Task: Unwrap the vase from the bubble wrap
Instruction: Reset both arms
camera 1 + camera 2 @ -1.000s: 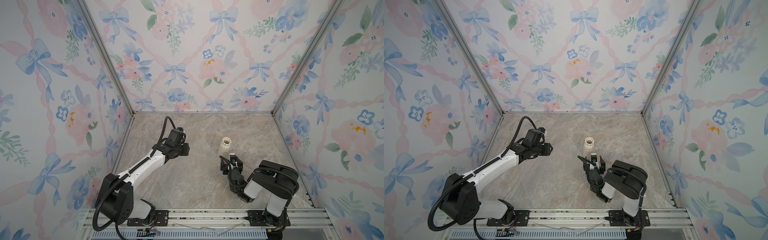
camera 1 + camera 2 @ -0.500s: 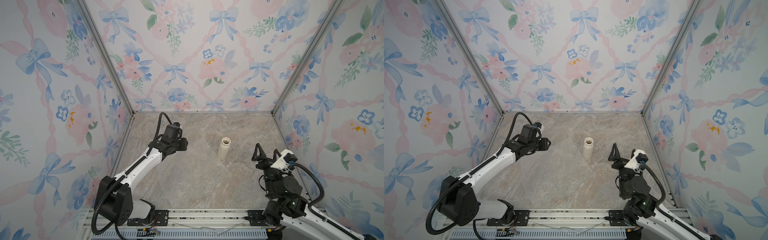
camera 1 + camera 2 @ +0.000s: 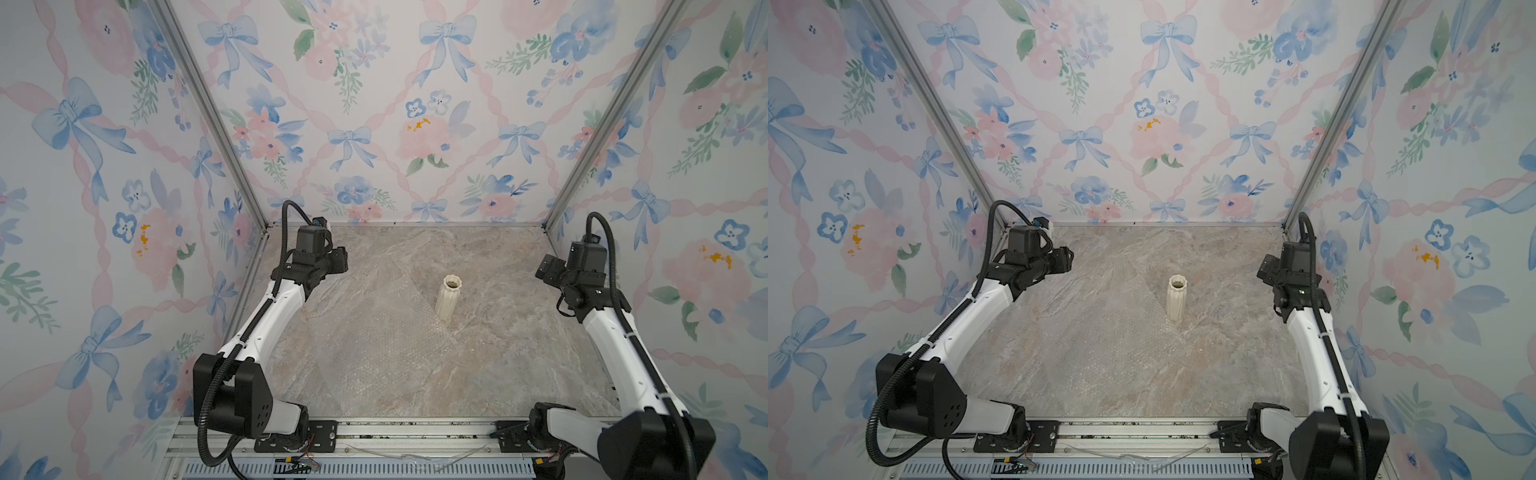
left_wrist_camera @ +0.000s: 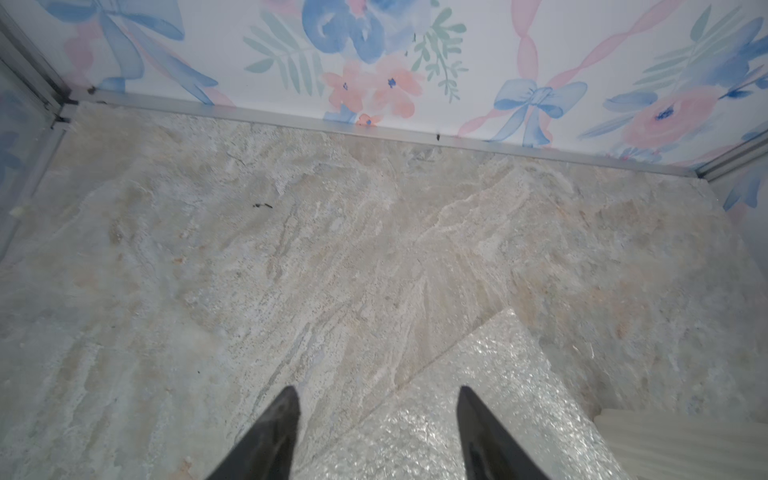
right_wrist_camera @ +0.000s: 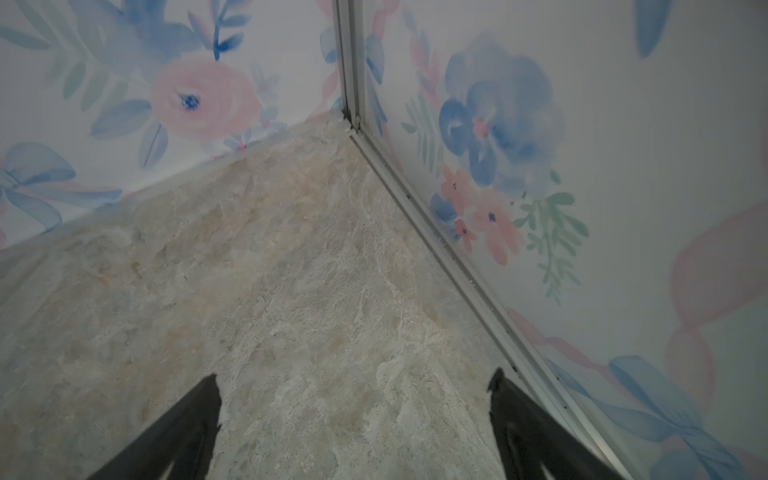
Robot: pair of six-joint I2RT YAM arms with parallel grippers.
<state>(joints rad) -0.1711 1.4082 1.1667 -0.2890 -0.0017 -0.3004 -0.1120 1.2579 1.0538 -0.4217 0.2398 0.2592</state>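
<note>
The cream ribbed vase stands upright and bare near the middle of the marble floor. The bubble wrap lies spread flat to its left and front, its edge reaching the vase's foot. My left gripper hovers at the back left, open and empty. In the left wrist view the left gripper stands over a corner of the bubble wrap, with the vase at the frame's edge. My right gripper is open and empty by the right wall.
Flowered walls close the cell on three sides, with metal corner posts. A metal rail carrying both arm bases runs along the front edge. The right gripper's fingers stand close to the right wall's base strip.
My right arm swung away from the vase to the far right wall. My left arm drew back toward the back left and its jaws opened. The vase stayed upright.
</note>
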